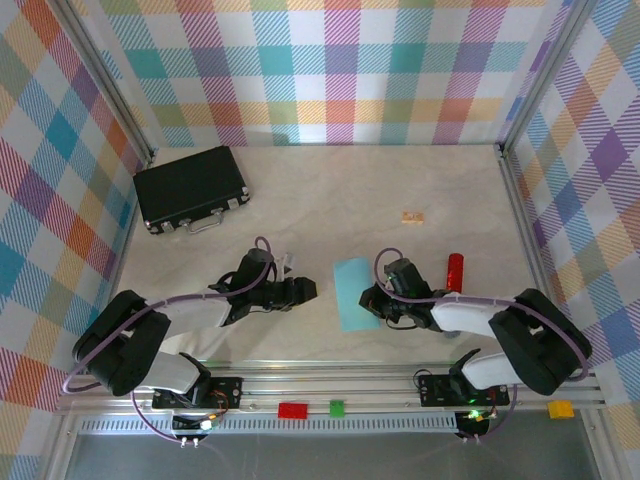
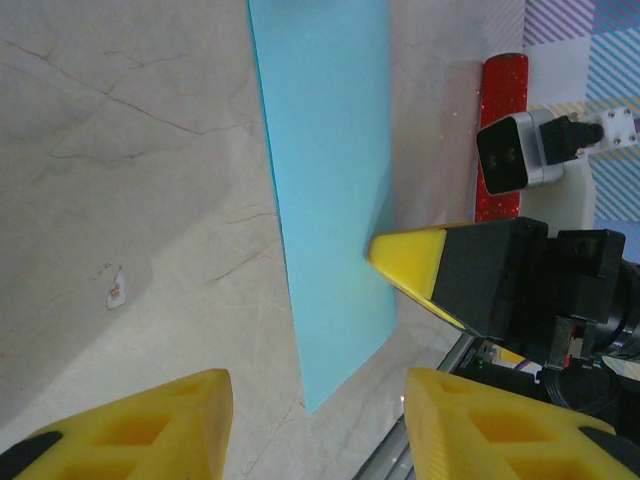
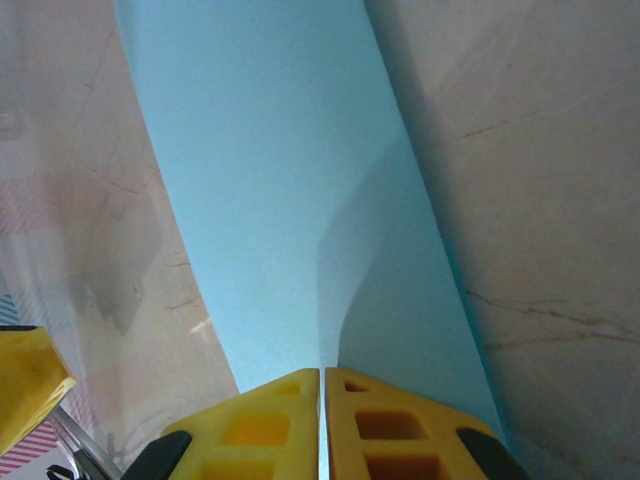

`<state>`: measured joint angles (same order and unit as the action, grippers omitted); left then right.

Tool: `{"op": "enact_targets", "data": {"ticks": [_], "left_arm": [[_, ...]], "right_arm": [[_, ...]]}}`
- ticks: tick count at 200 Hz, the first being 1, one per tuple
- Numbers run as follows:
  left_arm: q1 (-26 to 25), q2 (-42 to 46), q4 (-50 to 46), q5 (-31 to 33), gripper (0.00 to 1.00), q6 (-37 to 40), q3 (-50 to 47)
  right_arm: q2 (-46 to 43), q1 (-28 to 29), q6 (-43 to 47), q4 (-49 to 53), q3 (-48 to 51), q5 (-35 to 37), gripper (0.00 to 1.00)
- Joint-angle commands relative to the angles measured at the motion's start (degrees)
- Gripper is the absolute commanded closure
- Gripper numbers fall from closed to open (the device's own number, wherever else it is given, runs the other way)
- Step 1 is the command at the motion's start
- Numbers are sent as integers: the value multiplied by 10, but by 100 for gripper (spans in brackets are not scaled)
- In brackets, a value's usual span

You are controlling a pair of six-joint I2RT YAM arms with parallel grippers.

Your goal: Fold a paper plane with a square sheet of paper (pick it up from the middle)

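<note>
The square sheet of paper is light turquoise-blue and lies at the table's near middle, where it looks like a narrow rectangle from above. My right gripper is shut over its right edge. In the right wrist view the paper lies flat under the closed yellow fingertips of that gripper. My left gripper stands open just left of the sheet, with nothing between its fingers. In the left wrist view the paper runs ahead of the open left gripper, with the right gripper's finger on its far edge. The paper plane is out of view.
A black case lies at the back left. A glittery red tube rests right of my right gripper, and a small tan scrap lies behind it. The metal front rail runs close in front of the sheet's near corner. Checkered walls enclose the table.
</note>
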<state>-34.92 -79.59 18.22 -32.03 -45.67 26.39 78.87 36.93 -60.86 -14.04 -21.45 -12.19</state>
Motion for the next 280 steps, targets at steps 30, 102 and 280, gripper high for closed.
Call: {"op": "enact_targets", "data": {"ticks": [30,102,280], "left_arm": [[-11,-44,17,-1,52,-5,28],[-26,-108,31,-6,53,-19,51],[-28,-155,-47,43,58,-1,97]], "right_arm": [[28,5,-46,-39,-16,0,92],[119,28,-110,-101,-54,-10,94],[61,40,-82,4,-92,44,89]]}}
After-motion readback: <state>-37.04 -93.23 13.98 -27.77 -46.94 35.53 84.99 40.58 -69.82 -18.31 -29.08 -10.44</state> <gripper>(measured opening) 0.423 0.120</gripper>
